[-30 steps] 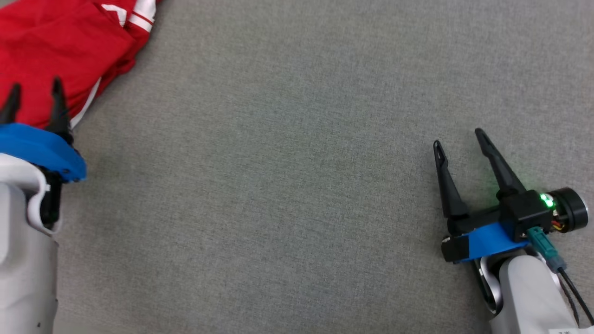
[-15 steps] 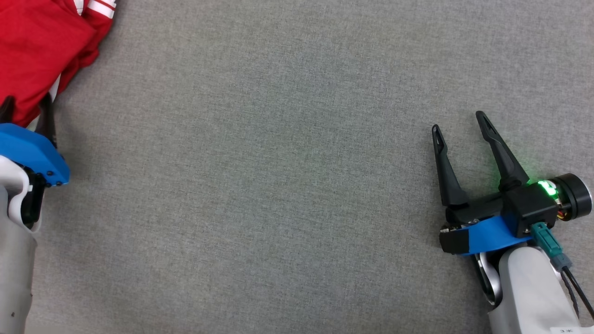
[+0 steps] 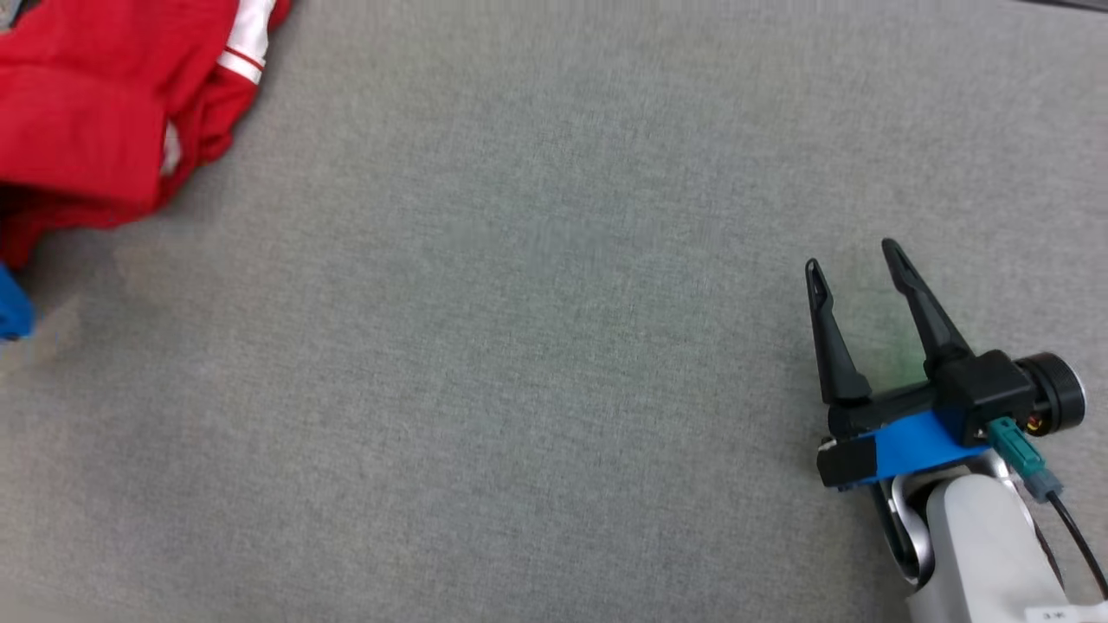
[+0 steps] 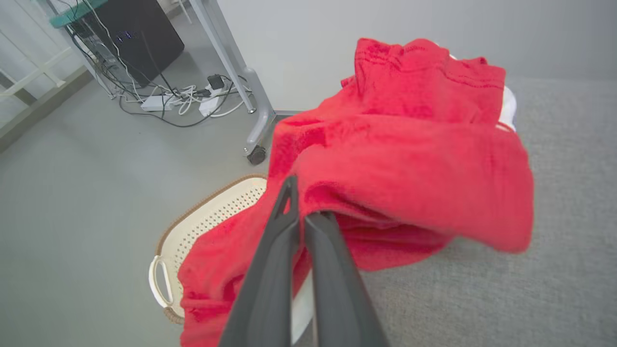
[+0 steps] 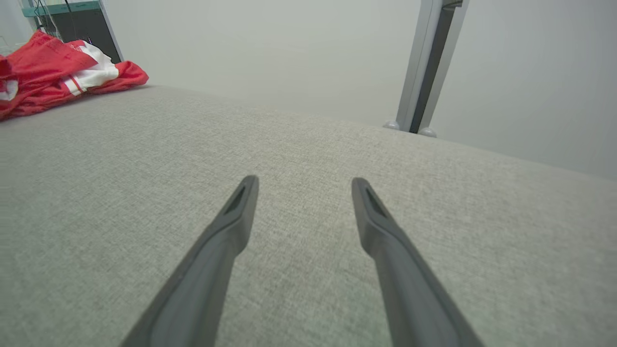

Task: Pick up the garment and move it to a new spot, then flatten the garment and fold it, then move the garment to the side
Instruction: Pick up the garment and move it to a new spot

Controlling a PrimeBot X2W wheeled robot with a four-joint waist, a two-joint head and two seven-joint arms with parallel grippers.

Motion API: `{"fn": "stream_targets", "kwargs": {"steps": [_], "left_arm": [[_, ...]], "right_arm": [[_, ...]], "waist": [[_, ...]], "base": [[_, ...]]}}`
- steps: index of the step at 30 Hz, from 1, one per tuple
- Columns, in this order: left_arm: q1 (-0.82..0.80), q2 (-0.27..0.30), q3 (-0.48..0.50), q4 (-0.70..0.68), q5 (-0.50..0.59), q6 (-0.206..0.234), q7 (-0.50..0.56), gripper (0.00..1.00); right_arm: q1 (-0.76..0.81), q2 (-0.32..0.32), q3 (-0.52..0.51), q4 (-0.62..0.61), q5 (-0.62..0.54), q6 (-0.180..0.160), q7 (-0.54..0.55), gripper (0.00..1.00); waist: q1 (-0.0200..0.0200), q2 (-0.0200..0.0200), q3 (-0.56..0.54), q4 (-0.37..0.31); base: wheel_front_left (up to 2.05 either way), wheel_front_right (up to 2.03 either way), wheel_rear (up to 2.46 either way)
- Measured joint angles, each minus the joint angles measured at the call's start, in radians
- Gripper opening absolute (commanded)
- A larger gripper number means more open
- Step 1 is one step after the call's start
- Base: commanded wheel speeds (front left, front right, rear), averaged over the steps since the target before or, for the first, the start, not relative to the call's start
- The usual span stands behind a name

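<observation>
The garment point(image 4: 409, 159) is red cloth with white stripes, bunched at the table's left edge, and part of it hangs down over a basket. My left gripper point(image 4: 306, 202) is shut on a fold at its near edge. In the head view the garment point(image 3: 95, 112) fills the top left corner, and a bit of the left arm's blue mount point(image 3: 10, 311) shows at the left border. My right gripper point(image 3: 853, 260) stands open at the lower right, far from the cloth, with nothing between its fingers point(image 5: 241, 207). The garment point(image 5: 58, 77) lies far off to its left.
The grey fabric table top point(image 3: 519, 346) stretches between the two arms. A cream perforated basket point(image 4: 202, 226) sits on the floor below the table's left edge, near a table leg with a caster point(image 4: 255, 154) and cables. A post point(image 5: 426, 67) stands beyond the far edge.
My left gripper has closed on the garment's edge. The cloth is bunched up differently. The left arm has moved, so only a bit of it now shows at the picture's edge. The right gripper stays open.
</observation>
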Motion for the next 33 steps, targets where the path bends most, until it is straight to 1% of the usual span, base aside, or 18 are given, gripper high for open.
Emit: {"fn": "stream_targets", "kwargs": {"steps": [4,8,11,15,20,22,26,29,31,33], "left_arm": [[-0.029,0.09,-0.03,-0.075,0.024,0.0,0.007,0.0],[-0.057,0.17,-0.074,-0.188,0.05,0.0,0.023,0.0],[-0.075,0.208,-0.119,-0.294,0.057,0.0,0.058,0.0],[-0.103,0.237,-0.173,-0.437,0.065,0.0,0.109,0.0],[-0.11,0.253,-0.275,-0.657,0.023,0.0,0.183,0.0],[-0.109,0.258,-0.314,-0.739,-0.018,0.0,0.221,0.0],[-0.097,0.255,-0.378,-0.842,-0.076,0.0,0.286,0.0],[-0.073,0.221,-0.443,-0.872,-0.101,0.0,0.31,0.0],[-0.057,0.181,-0.49,-0.869,-0.109,0.0,0.31,0.0],[-0.043,0.126,-0.531,-0.843,-0.114,0.0,0.296,0.0]], "right_arm": [[0.02,0.0,-0.002,0.015,0.039,0.0,0.0,1.0],[0.053,-0.001,-0.007,0.033,0.076,0.0,0.0,1.0],[0.081,-0.001,-0.013,0.044,0.108,0.0,0.0,1.0],[0.121,-0.001,-0.029,0.056,0.133,0.0,0.0,1.0],[0.166,-0.001,-0.076,0.059,0.146,0.0,0.0,1.0],[0.181,-0.002,-0.094,0.059,0.149,0.0,0.0,1.0],[0.202,-0.002,-0.124,0.056,0.15,0.0,0.0,1.0],[0.205,-0.002,-0.136,0.054,0.155,0.0,0.0,1.0],[0.204,-0.002,-0.136,0.051,0.16,0.0,0.0,1.0],[0.201,-0.002,-0.127,0.05,0.167,0.0,0.0,1.0]], "waist": [[0.0,0.0,-0.068,-0.012],[0.0,0.0,-0.142,-0.036],[-0.0001,0.0,-0.194,-0.064],[-0.0002,0.0,-0.255,-0.115],[-0.0003,0.0,-0.313,-0.197],[-0.0003,0.0,-0.328,-0.234],[-0.0004,0.0,-0.343,-0.307],[-0.0003,0.0,-0.339,-0.355],[-0.0003,0.0,-0.327,-0.379],[-0.0002,0.0,-0.306,-0.395]], "base": [[0.0,0.0,0.0],[0.0,0.0,0.0],[0.0,0.0,0.0],[0.0,0.0,0.0],[0.0,0.0,0.0],[0.0,0.0,0.0],[0.0,0.0,0.0],[0.0,0.0,0.0],[0.0,0.0,0.0],[0.0,0.0,0.0]]}}
